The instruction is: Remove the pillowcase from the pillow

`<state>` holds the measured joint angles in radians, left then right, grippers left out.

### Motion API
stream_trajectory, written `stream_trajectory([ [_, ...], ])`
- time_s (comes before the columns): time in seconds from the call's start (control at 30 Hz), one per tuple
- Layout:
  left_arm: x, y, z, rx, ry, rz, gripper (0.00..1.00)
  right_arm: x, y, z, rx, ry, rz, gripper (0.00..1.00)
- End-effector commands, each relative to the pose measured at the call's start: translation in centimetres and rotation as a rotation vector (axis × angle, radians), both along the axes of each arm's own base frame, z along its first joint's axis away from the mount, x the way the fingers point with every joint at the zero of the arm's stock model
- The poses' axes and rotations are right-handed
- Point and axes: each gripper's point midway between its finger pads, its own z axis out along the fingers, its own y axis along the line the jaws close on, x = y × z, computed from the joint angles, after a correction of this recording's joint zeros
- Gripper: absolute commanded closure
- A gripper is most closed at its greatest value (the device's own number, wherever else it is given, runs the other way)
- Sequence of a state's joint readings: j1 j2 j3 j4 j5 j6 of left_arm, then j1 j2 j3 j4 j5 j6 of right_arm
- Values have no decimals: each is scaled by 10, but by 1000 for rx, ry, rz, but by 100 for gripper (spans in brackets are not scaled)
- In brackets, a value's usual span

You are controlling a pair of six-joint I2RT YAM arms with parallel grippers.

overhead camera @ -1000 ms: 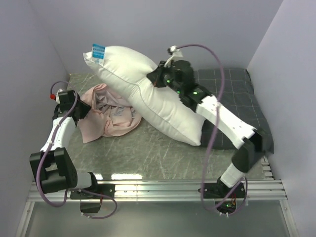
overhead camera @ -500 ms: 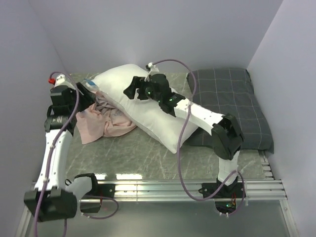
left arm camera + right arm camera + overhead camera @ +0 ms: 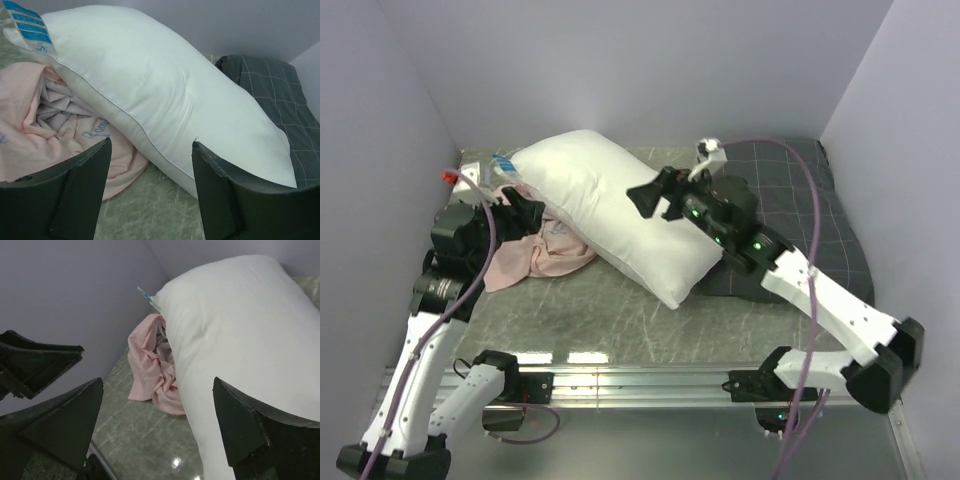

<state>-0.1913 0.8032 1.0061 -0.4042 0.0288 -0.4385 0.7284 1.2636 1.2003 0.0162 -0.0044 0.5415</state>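
Where the one plump white pillow (image 3: 600, 205) lies slantwise across the green marbled desk (image 3: 610, 320), everything else can be placed against it. One pillowcase (image 3: 535, 255), pale pink with a little printed script, is off the pillow. It sits as a crumpled heap pressed against the pillow's left end and partly beneath it. One blue label (image 3: 503, 162) sticks out from the pillow's far left corner. One flatter dark grey pillow (image 3: 820, 220) with thin grid lines lies to the right of the white pillow. The white pillow's right end overlaps its left edge.

Two arms reach in. The left end effector (image 3: 525, 212) hangs just left of the pillow, above the pink heap. Its two fingers stand apart with nothing between them, so it is released. The right end effector (image 3: 650, 195) hovers over the pillow's middle. Its two fingers are spread wide and it grasps nothing. In the left wrist view, one thin seam runs along the pillow's long side.
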Motion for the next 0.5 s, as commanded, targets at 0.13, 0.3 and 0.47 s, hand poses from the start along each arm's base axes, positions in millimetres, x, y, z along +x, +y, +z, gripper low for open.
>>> stream_trajectory([
  [0.13, -18, 5, 5, -11, -106, 7, 26, -27, -66, -44, -84, 40, -159, 3],
  [0.3, -20, 2, -10, -10, -72, -9, 29, -31, -86, -62, -151, 49, -219, 3],
  [0.47, -20, 3, -11, -16, -74, -1, 28, -35, -91, -60, -154, 26, -221, 2],
])
